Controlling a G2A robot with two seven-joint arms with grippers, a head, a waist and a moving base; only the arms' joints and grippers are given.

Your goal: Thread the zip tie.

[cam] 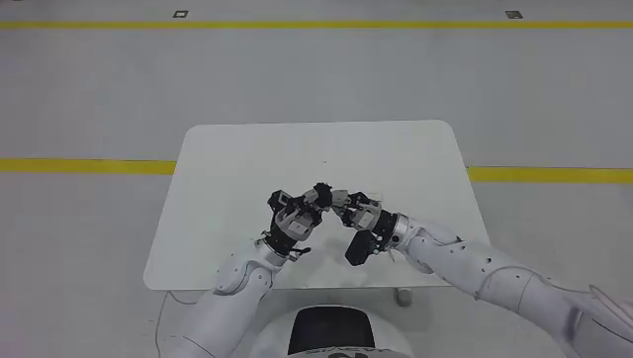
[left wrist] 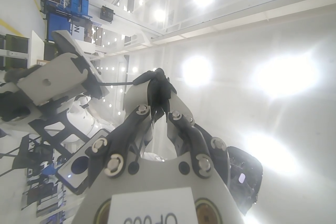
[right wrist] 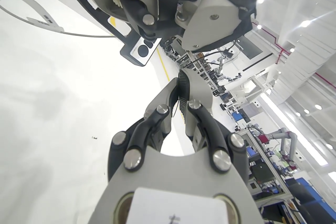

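Jaws of left gripper [cam: 315, 198] and right gripper [cam: 341, 208] pressed together, each pair pinching the thin black zip tie [left wrist: 116, 83]. White surface [cam: 247, 160] at centre of the top view; grippers tip to tip over its lower middle. Short span of zip tie bridging both tips, left of centre in the left wrist view.

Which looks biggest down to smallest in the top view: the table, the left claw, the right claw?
1. The table.
2. The left claw and the right claw, both shut on the zip tie. They look alike, so I won't rank them.
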